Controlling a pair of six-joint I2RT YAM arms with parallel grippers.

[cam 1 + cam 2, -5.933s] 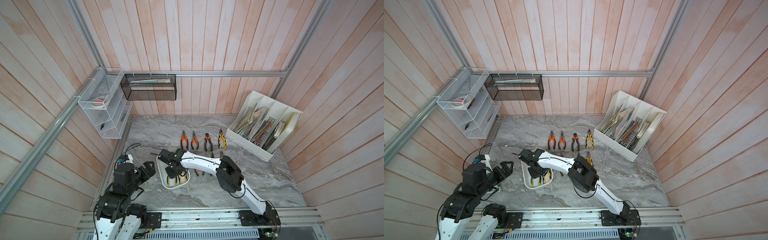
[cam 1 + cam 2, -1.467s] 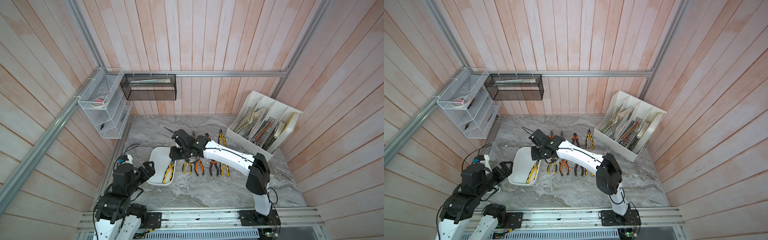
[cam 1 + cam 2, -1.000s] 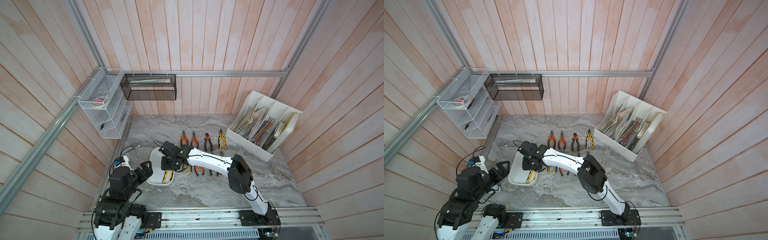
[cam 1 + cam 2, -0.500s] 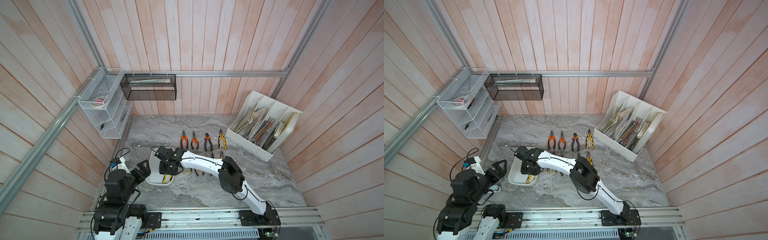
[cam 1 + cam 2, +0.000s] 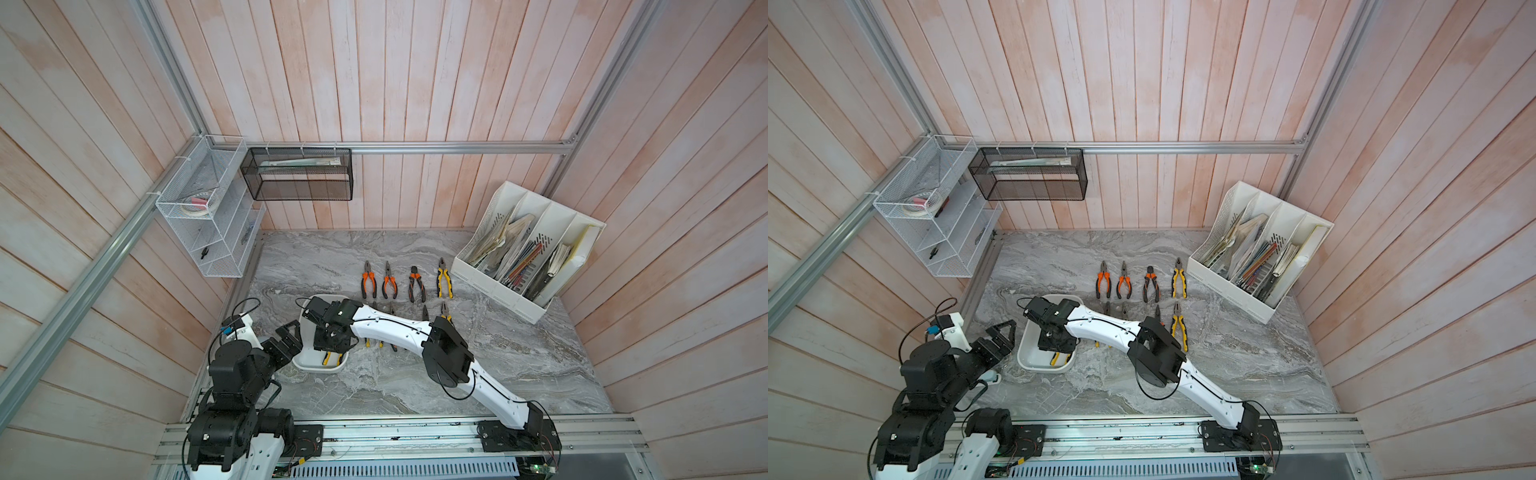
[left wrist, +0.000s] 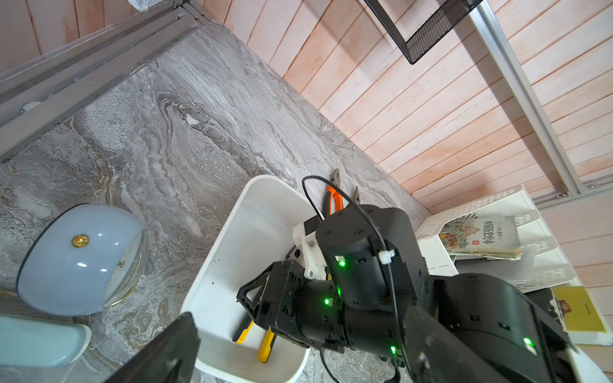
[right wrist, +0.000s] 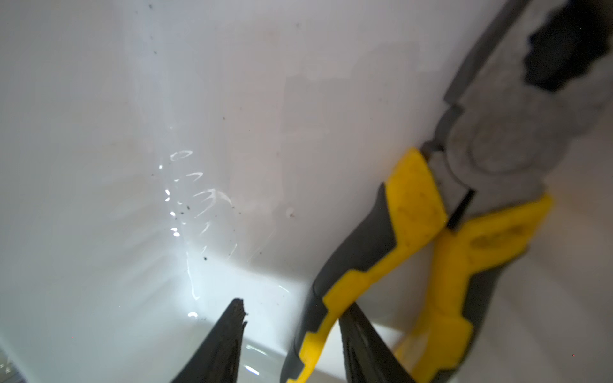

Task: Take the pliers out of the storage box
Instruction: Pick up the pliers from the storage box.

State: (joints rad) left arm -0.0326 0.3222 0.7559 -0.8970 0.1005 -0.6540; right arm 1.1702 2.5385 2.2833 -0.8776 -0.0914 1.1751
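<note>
Now, right hand (image 7: 295, 306): spread inside the box (image 7: 99, 165), I see fingers (image 7: 229, 338) straddling one yellow handle.
Pliers (image 7: 414, 205): one yellow pair lying inside the box.
Left hand (image 5: 286, 334): spread, just beside the box.

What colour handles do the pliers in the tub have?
Yellow and black handles; best in right wrist view.

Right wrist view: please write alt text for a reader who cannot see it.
Yellow-and-black pliers lie in a white box, seen very close. Two dark fingers stand apart, one handle between them, not yet gripped.
</note>
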